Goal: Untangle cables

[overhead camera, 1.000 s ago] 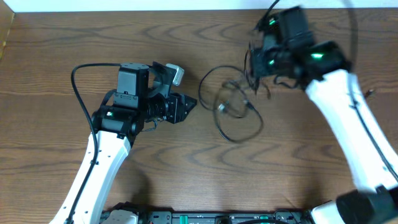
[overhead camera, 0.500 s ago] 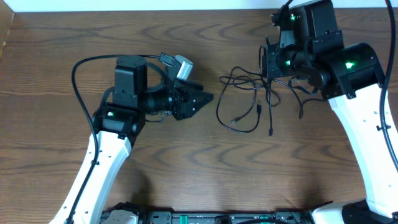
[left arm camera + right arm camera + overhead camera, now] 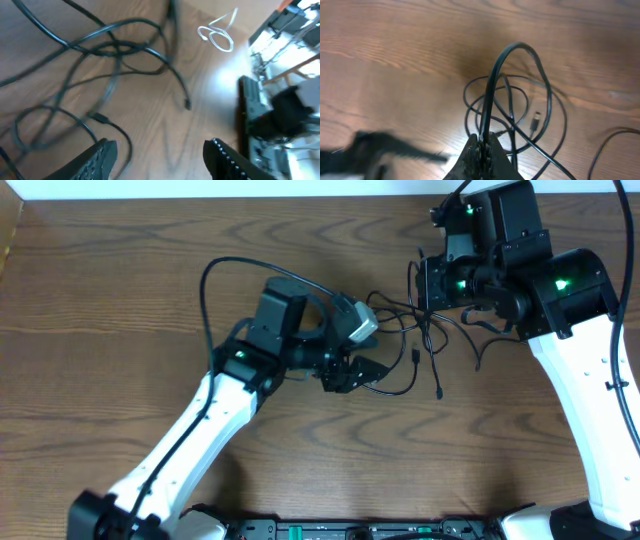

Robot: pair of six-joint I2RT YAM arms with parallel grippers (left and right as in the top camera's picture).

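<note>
From where I stand, the right gripper (image 3: 482, 150) is clamped shut on one strand of the cables (image 3: 488, 97), lifting it so that the loops trail onto the table (image 3: 120, 240) beneath that gripper, presumably opening the tangle for the left gripper (image 3: 160, 155), which hovers nearby, jaws parted and empty.

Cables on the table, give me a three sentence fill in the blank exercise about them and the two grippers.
The right gripper is ___ on a black cable. The left gripper has its jaws ___, with nothing between them. The small coiled cable lying apart from the black ones is ___ in colour.
Missing words: shut; open; white.
</note>
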